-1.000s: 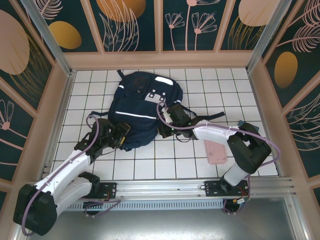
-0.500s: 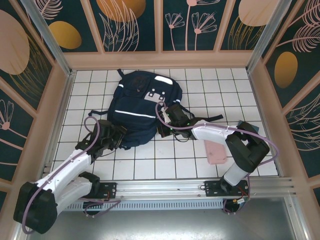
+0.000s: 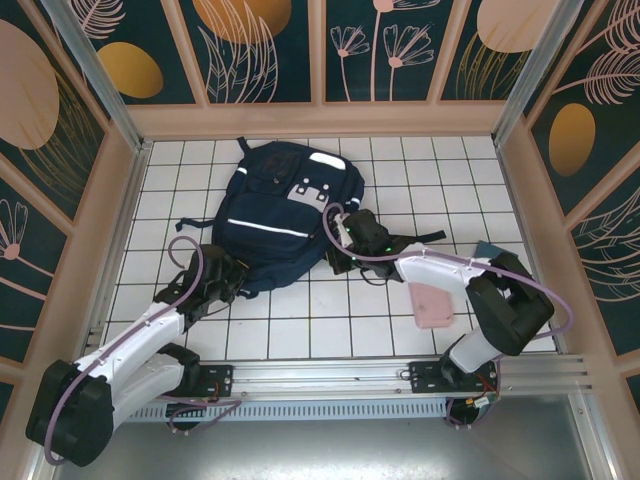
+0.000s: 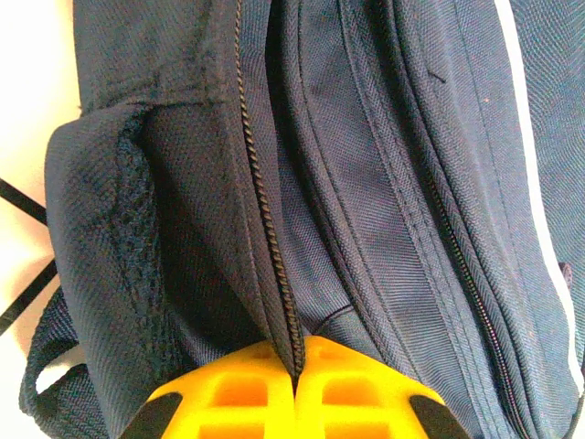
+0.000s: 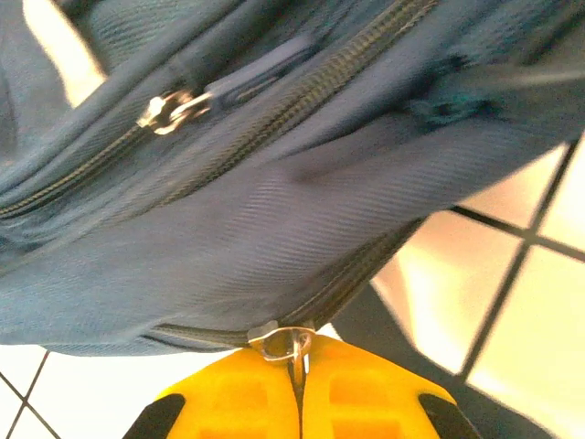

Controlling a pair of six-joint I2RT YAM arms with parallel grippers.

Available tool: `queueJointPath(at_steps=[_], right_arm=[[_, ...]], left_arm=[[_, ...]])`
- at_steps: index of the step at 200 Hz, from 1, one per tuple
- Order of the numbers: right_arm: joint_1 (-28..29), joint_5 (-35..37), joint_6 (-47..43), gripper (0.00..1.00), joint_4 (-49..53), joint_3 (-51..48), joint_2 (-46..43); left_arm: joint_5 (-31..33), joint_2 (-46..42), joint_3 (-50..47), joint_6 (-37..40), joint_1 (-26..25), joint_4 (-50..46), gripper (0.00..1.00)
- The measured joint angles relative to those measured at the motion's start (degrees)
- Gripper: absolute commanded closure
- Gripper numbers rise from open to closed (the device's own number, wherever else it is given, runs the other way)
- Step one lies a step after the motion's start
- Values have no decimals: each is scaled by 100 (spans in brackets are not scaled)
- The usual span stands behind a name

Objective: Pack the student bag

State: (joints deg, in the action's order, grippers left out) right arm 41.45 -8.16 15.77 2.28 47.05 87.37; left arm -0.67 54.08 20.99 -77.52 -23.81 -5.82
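White-tiled tabletop: bag lies flat, mid-tabletop. We see left gripper closed tight, pinching zip seam at bag's near-left corner, probably to brace it. Right gripper closed on zip pull, set to draw zip open for packing.

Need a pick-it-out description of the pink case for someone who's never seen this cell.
Find the white tiled table with the big navy student bag lying on it. Right of the bag, nearer the front rail, beside the right arm's black elbow, lies the pink case. It is the only pink thing there: small, flat, with rounded corners.
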Motion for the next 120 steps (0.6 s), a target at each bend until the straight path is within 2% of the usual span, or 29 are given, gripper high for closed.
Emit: queueJointPath(at_steps=[48,113,120], right_arm=[[-295,70,-46,100,-85,2,-28],[-501,570,435,100,160,564,590],[-503,566,450,100,181,581,590]], left_arm=[[-120,2,-13,-15,-59,175,100],[-251,-15,-15,9,-59,295,100],[-267,-37,-15,33,-59,293,88]])
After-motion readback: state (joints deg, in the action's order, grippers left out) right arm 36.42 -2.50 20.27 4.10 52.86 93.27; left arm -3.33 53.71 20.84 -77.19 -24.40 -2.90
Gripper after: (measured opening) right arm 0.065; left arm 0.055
